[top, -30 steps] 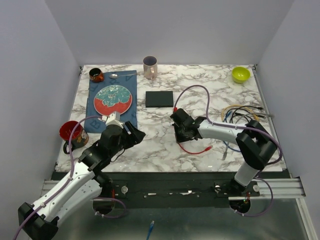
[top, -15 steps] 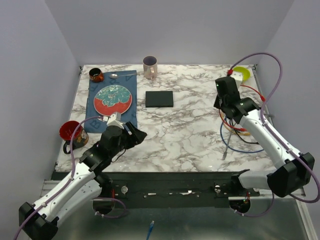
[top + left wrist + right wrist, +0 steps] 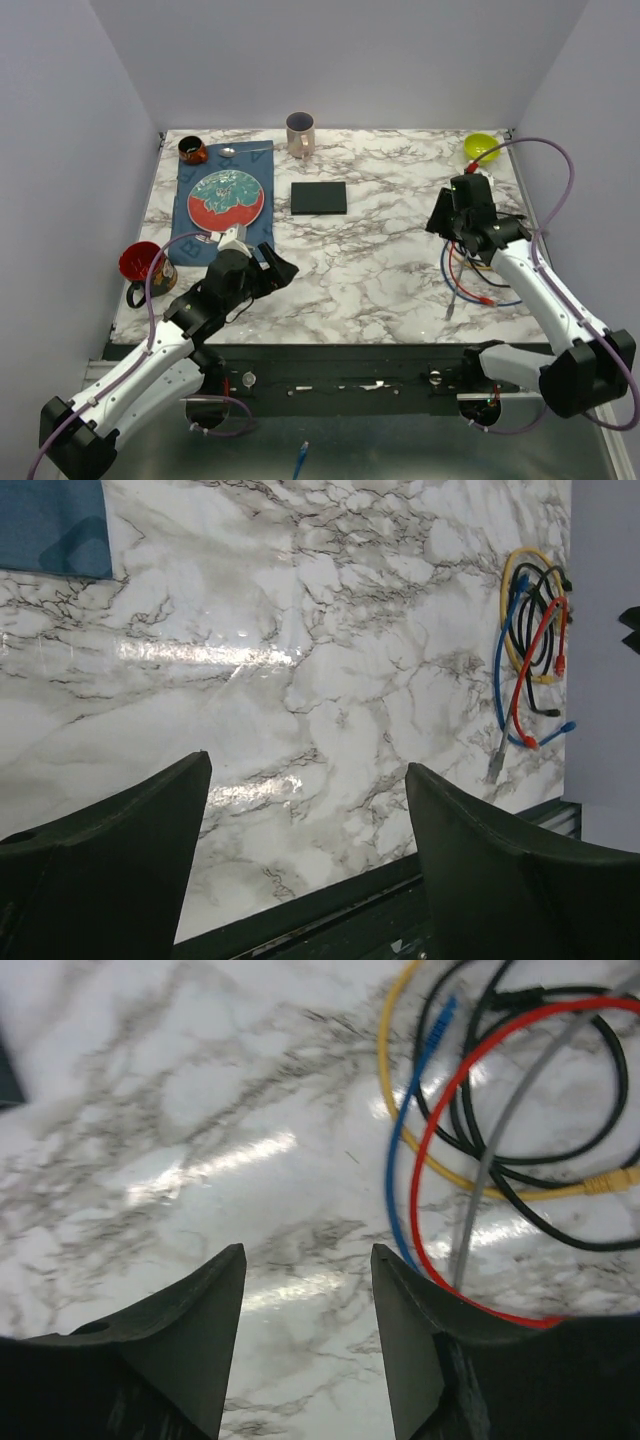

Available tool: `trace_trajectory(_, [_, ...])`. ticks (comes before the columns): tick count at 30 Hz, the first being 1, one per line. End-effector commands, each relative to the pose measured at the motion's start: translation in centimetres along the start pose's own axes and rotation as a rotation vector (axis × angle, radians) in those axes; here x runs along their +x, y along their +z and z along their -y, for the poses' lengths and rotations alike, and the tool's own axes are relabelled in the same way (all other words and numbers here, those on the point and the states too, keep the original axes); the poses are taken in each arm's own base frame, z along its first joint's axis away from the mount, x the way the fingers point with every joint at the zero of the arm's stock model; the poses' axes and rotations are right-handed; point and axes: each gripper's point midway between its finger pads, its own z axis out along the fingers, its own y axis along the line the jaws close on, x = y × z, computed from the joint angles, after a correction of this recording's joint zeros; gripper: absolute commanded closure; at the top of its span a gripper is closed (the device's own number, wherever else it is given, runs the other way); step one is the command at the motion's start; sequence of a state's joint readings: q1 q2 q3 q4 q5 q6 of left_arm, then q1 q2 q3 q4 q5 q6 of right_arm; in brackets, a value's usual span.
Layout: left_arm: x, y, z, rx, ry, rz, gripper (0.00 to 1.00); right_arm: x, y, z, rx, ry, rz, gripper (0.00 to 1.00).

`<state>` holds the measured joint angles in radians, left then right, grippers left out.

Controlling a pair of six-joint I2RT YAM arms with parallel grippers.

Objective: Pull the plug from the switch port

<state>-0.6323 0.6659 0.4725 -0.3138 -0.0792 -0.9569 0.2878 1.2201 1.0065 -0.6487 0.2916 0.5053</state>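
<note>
Glossy veined marble (image 3: 380,270) holds a flat matte-black switch (image 3: 319,198) (rectangular); both end effectors (image 3: 307,763) (image 3: 307,1250) gape empty.

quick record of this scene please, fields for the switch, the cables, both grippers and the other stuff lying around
switch: flat black box, mid scene, no cable running to it in the top view
cables: loose bundle at the right, red cable among them
left gripper: open, empty
right gripper: open, empty, next to the bundle
other items: plate on blue mat, beige mug, green bowl, red mug
</note>
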Motion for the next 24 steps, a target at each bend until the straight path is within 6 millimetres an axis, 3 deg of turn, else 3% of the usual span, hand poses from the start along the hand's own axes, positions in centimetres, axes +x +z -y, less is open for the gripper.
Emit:
trace_trajectory(1, [-0.6,0.0,-1.0,-0.047,-0.018,0.047,0.08,-2.5,-4.4,-7.9,-0.418,-0.003,0.126,0.38])
trace_trajectory(3, [-0.7,0.0,-2.0,-0.097,-0.046,0.066,0.01,-2.0,-5.4,-10.5,-0.528,-0.052,0.138,0.39])
trace_trajectory(6, [-0.3,0.3,-3.9,-0.2,-0.074,0.051,0.01,0.3,-5.5,-14.0,-0.624,-0.165,0.1,0.41])
trace_trajectory(8, [-0.1,0.9,-4.4,-0.246,-0.07,0.022,0.01,1.7,-5.0,-15.6,-0.646,-0.222,0.07,0.41])
trace_trajectory(10, [-0.5,1.3,-4.5,-0.256,-0.043,0.005,0.01,3.2,-2.9,-16.4,-0.627,-0.224,-0.001,0.43])
trace_trajectory(13, [-2.7,2.1,-3.1,-0.256,-0.03,0.032,0.01,3.9,-0.8,-17.7,-0.627,-0.168,-0.04,0.45])
trace_trajectory(16, [-6.1,3.7,-0.6,-0.2,-0.069,0.102,0.03,2.7,0.9,-19.7,-0.615,-0.097,-0.032,0.7])
trace_trajectory(17, [-7.1,4.9,0.3,-0.191,-0.084,0.105,0.05,2.6,1.6,-20.3,-0.613,-0.09,-0.04,0.84])
trace_trajectory(19, [-9.0,6.7,2.0,-0.15,-0.104,0.129,0.14,2.5,3.4,-21.6,-0.593,-0.071,-0.069,0.94])
trace_trajectory(20, [-10.2,8.6,2.6,-0.164,-0.106,0.125,0.19,1.0,3.1,-22.8,-0.606,-0.055,-0.051,0.99])
trace_trajectory(24, [-13.2,13.3,2.3,-0.23,-0.076,0.122,0.5,-0.3,5.7,-24.3,-0.546,-0.019,-0.064,0.99])
